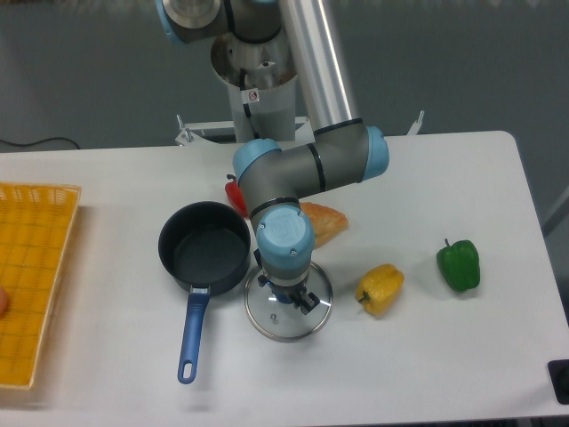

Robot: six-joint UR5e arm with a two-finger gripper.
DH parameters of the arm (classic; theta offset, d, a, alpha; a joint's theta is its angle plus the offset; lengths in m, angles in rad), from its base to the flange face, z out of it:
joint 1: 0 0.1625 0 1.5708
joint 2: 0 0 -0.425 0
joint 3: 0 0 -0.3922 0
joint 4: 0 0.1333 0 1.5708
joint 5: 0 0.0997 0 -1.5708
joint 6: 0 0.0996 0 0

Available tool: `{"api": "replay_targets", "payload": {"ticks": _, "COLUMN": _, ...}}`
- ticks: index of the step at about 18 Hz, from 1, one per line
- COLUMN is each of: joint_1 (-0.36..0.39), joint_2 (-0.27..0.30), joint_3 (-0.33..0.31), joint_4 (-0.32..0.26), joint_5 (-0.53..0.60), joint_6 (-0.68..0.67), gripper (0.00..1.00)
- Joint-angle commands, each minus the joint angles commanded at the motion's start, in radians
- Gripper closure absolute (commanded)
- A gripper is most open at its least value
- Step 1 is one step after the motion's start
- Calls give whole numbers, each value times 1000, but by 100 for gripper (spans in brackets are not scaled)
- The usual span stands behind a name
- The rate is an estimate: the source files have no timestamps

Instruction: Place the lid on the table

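Observation:
The lid (pixel 313 313), round clear glass with a thin silver rim, lies on the white table (pixel 444 374) just right of the dark blue saucepan (pixel 204 245). Its rim nearly touches the pan's rim. My gripper (pixel 286 292) points straight down over the lid's centre and hides the knob. Dark finger parts stick out a little on both sides under the blue wrist cap. The fingertips are hidden, so I cannot tell whether they are closed on the knob.
The saucepan's blue handle (pixel 191 342) points toward the front edge. A yellow pepper (pixel 380 288) and a green pepper (pixel 459 264) lie to the right. A bread-like item (pixel 327 222) and a red object (pixel 233 196) lie behind the arm. A yellow-orange mesh tray (pixel 31 280) sits at the left edge.

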Motion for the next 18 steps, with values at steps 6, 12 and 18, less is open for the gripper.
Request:
{"api": "replay_targets", "payload": {"ticks": 6, "joint_1": 0, "joint_2": 11, "joint_3": 0, "joint_4": 0, "joint_5": 0, "joint_6": -2, "gripper": 0}}
{"api": "replay_targets", "payload": {"ticks": 12, "joint_1": 5, "joint_2": 99, "joint_3": 11, "joint_4": -2, "joint_5": -2, "joint_6": 5, "gripper": 0}}
{"api": "replay_targets", "payload": {"ticks": 18, "joint_1": 55, "joint_2": 181, "joint_3": 26, "joint_4": -9, "joint_5": -12, "joint_6": 104, "gripper": 0}}
